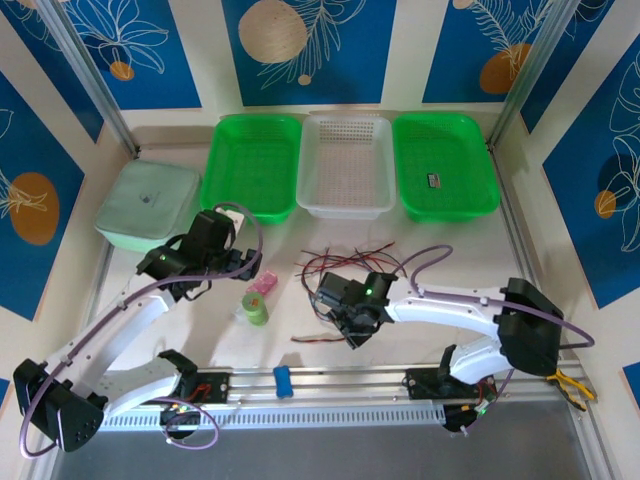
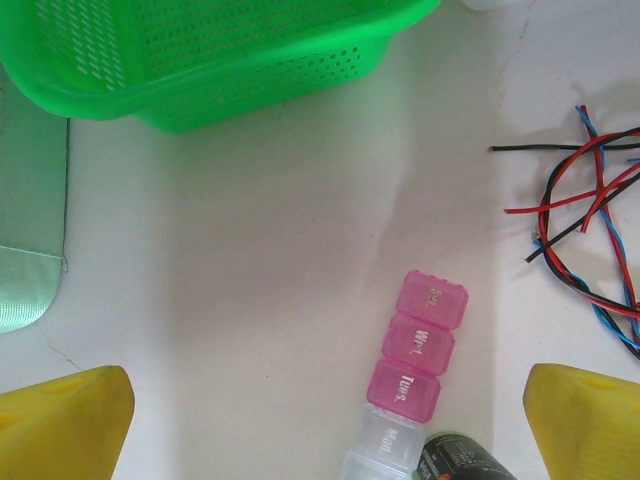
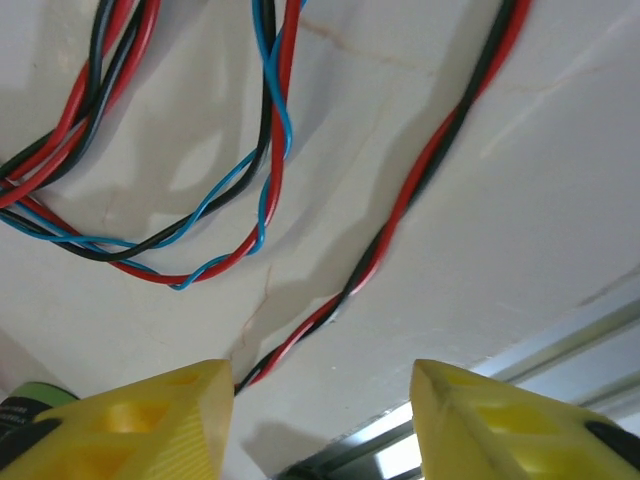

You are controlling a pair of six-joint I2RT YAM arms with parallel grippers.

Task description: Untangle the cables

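A: Where are the cables seen from above?

B: They are spread in a loose tangle near the middle of the tabletop, in front of the white basket. The right pincer is lowered over their near edge.

A: What is added by the right wrist view?

B: The colours are told apart there. Red, black and blue strands of the cables are seen twisted together, and a separate red-and-black pair runs down to the inner edge of one yellow finger. The right pincer is seen partly open. Nothing is clamped, though whether the pair is touched cannot be told.

A: And the left side?

B: In the left wrist view the left pincer is spread fully apart with nothing held. The cables are caught at the right edge, well clear of it. A pink pill organiser lies on the tabletop below the gap, with a green basket ahead — its day lettering can be made out there, not from above.
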